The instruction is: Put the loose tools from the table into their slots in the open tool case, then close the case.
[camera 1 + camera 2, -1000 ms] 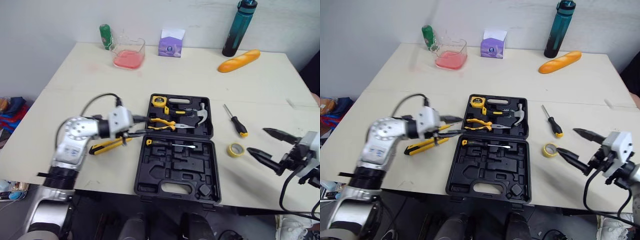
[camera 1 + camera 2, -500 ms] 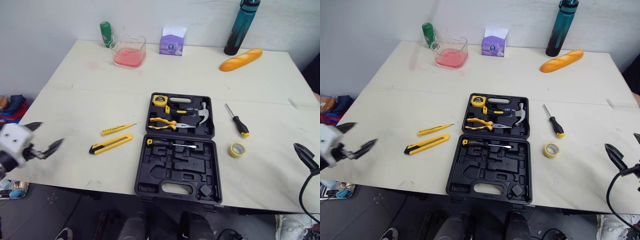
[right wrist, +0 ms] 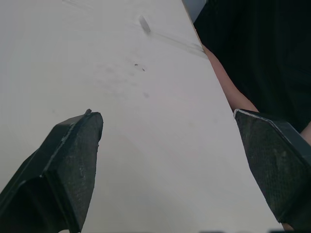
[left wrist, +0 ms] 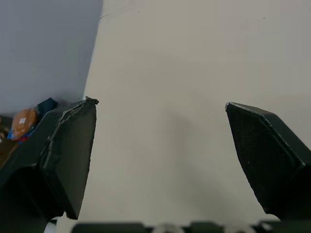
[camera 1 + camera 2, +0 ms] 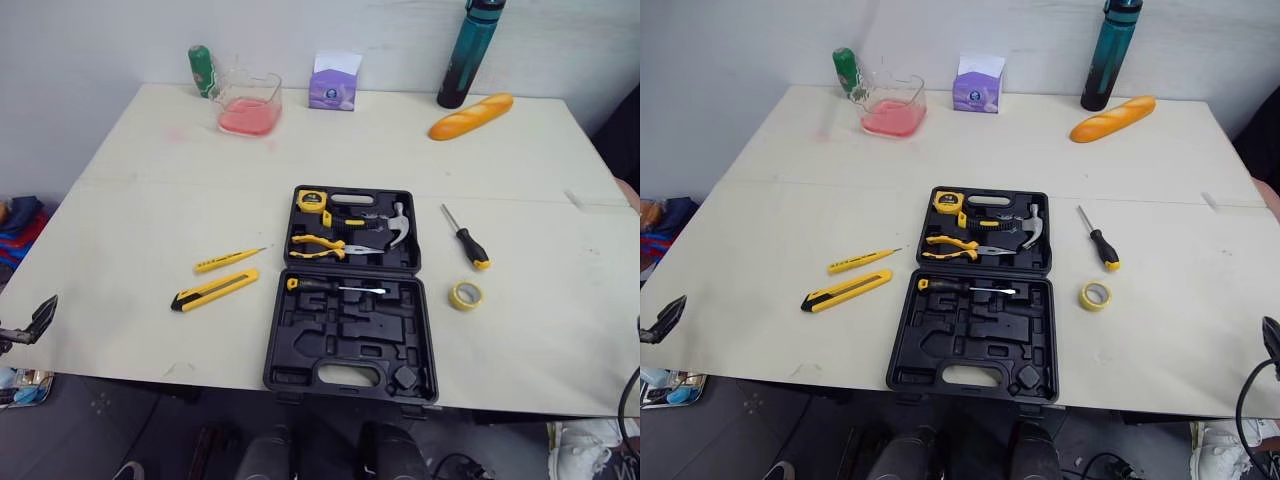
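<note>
- The tool case (image 5: pixel 350 290) lies open at the middle of the bench (image 5: pixel 150 190), partly filled.
- Still loose: utility knife (image 5: pixel 214 289) and tester pen (image 5: pixel 228 260) at its 9 o'clock, screwdriver (image 5: pixel 466 240) and tape roll (image 5: pixel 464 295) at 3 o'clock.
- The left hand (image 4: pixel 160 126) and right hand (image 3: pixel 167 141) are both released and empty.

- Left gripper (image 4: pixel 160 104) hangs low at the robot's far left, its two black fingers (image 4: pixel 73 145) spread wide, nothing between them.
- Right gripper (image 3: pixel 167 114) sits low at the far right, likewise wide apart and empty.
</note>
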You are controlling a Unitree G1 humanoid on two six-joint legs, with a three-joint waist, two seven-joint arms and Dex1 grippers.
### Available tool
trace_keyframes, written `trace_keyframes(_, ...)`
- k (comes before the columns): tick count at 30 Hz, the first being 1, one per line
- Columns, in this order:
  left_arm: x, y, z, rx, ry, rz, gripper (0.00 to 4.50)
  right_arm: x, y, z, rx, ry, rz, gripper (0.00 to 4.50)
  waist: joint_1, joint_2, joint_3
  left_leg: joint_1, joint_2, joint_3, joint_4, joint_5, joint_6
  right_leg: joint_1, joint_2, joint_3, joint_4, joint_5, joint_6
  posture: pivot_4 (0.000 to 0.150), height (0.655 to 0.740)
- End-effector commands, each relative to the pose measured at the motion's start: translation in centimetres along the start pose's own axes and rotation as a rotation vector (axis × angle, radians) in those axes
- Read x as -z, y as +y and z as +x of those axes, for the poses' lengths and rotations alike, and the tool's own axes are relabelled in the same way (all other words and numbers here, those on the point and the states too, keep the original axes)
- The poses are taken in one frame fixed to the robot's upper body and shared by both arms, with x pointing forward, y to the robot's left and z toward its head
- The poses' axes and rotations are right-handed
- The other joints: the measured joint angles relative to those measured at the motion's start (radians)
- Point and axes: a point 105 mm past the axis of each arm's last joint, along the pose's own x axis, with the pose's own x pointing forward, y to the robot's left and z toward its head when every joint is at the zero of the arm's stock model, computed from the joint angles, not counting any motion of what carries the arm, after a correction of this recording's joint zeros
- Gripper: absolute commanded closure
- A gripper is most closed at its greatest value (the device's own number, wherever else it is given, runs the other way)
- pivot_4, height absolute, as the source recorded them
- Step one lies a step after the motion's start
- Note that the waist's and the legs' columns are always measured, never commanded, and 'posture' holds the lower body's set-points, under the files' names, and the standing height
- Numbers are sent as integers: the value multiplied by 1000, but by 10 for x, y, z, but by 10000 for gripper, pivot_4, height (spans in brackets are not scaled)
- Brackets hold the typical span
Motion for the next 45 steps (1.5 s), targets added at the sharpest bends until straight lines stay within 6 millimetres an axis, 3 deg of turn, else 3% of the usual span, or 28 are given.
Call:
trace_keyframes(1, -27, -6, 7, 51, -90, 34, 377, -22, 6, 11, 1, -99, -12, 0, -1, 0, 0, 0, 0, 0, 0, 0, 0, 0, 0, 0, 0, 0, 0, 1500, 7400)
trace_keyframes(6, -50, -35, 18, 192, -171, 16, 377, -39, 31, 26, -91, -136, -2, 0, -4, 2, 1, 0, 0, 2, 0, 0, 0, -1, 1, 0, 5, 0, 0, 1500, 7400)
trace_keyframes(10, -76, -75, 24, 412, -205, 21, 377, -47, 48, 49, -143, 2, 23, 0, -2, 2, 1, 0, 0, 3, 1, 0, 1, -1, 1, 1, 5, 0, 0, 1500, 7400)
trace_keyframes(15, -112, -105, 29, 586, -279, 17, 377, -89, 80, 66, -295, -49, 64, 0, 1, 4, 2, -1, 1, 2, 1, 1, 0, -2, 2, 3, 6, 0, -1, 1500, 7400)
trace_keyframes(18, -127, -121, 24, 728, -286, -5, 377, -86, 97, 71, -364, 182, 112, 0, 1, 6, 3, -1, 1, 2, 1, 1, 0, -2, 3, 1, 6, -1, -2, 1500, 7400)
trace_keyframes(20, -134, -129, 22, 796, -285, -9, 377, -97, 112, 71, -444, 216, 164, 0, 1, 6, 3, -2, 1, 3, 1, 1, 1, -2, 3, 1, 5, -1, -2, 1500, 7400)
trace_keyframes(25, -153, -157, 16, 955, -335, 65, 377, -118, 129, 79, -519, 312, 208, 0, 2, 6, 4, -3, 0, 3, 1, 1, 1, -2, 4, 0, 4, -1, -2, 1500, 7400)
trace_keyframes(30, -172, -187, 11, 1083, -410, 78, 377, -118, 134, 91, -513, 451, 126, 0, 5, 6, 8, -4, -1, 2, 2, 2, 2, -2, 3, 0, 4, 0, -1, 1500, 7400)
trace_keyframes(34, -169, -197, 12, 1123, -399, 90, 377, -120, 144, 102, -547, 468, 145, 0, 3, 5, 8, -4, -2, 2, 2, 2, 2, -2, 4, 0, 3, 0, -1, 1500, 7400)
trace_keyframes(45, -189, -220, 1, 1175, -496, 80, 377, -102, 157, 136, -502, 487, 99, 0, 2, 4, 9, -6, -2, 3, 2, 3, 2, -3, 4, 0, 2, 0, 0, 1500, 7400)
